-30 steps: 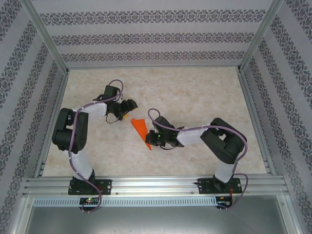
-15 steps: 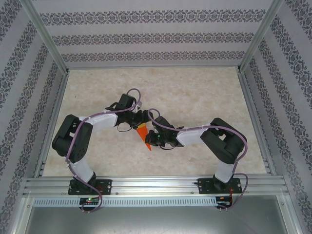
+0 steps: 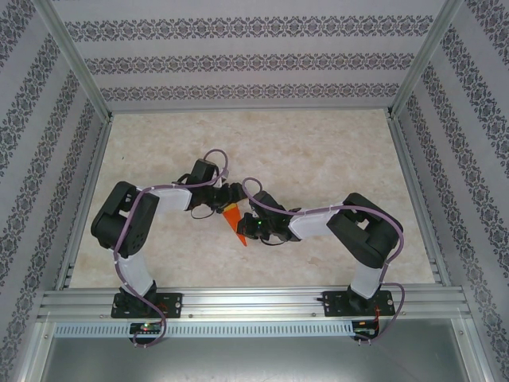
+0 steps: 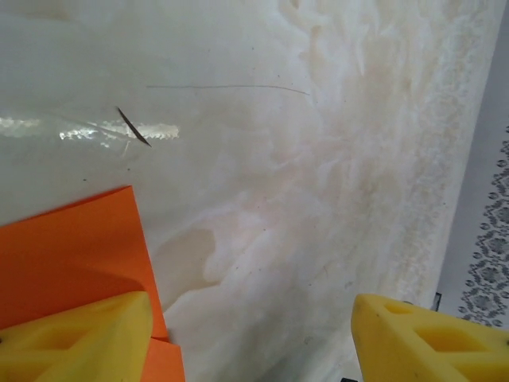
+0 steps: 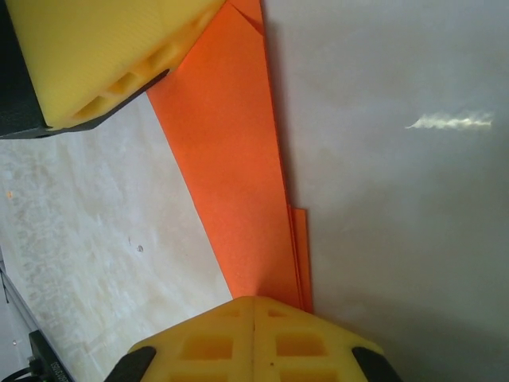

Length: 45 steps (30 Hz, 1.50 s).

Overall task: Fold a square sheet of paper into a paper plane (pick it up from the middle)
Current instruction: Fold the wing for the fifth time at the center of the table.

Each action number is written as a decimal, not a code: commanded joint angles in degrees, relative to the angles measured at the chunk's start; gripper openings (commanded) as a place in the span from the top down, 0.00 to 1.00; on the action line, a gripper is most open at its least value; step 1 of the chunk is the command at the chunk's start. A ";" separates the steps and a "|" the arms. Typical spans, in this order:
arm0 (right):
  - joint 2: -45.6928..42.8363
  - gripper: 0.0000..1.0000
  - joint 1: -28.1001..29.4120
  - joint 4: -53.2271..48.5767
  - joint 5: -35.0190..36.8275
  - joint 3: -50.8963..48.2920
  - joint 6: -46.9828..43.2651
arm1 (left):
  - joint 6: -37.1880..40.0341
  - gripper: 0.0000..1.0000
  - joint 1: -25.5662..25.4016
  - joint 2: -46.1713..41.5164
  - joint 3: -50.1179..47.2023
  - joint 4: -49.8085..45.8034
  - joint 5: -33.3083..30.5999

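The orange sheet of paper [image 3: 234, 217] lies mid-table, folded into a narrow pointed wedge with layered edges [image 5: 231, 159]. My right gripper [image 3: 248, 228] is shut, and its joined yellow fingertips [image 5: 254, 306] sit on the wedge's near end; whether paper is pinched between them I cannot tell. My left gripper [image 3: 229, 196] hovers open at the wedge's far end. In the left wrist view its jaws [image 4: 250, 334] stand wide apart, one yellow finger [image 4: 75, 334] over the orange paper [image 4: 71, 247] and the other over bare table. That finger [image 5: 95, 56] also shows over the paper in the right wrist view.
The marbled tabletop [image 3: 318, 159] is ringed by an aluminium frame [image 3: 238, 301] and patterned walls. A small dark sliver [image 4: 133, 127] lies on the surface beyond the paper. Both arms' grippers meet at the middle, close together.
My left arm has swung right and reached in from the table's left, bringing its open gripper over the paper's far end. The right arm and the paper have stayed put.
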 commanded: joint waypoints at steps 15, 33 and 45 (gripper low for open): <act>2.60 1.00 1.26 -12.51 2.05 -2.51 -1.12 | 3.73 0.28 5.06 -2.57 0.32 -2.96 0.26; 2.97 1.00 1.46 -12.13 2.10 -1.89 -1.05 | -0.68 0.28 4.30 -3.09 -2.17 -4.33 -0.60; 1.39 1.00 1.64 -12.89 1.87 -3.12 -1.81 | 2.11 0.28 8.65 -0.23 1.56 -8.78 -5.61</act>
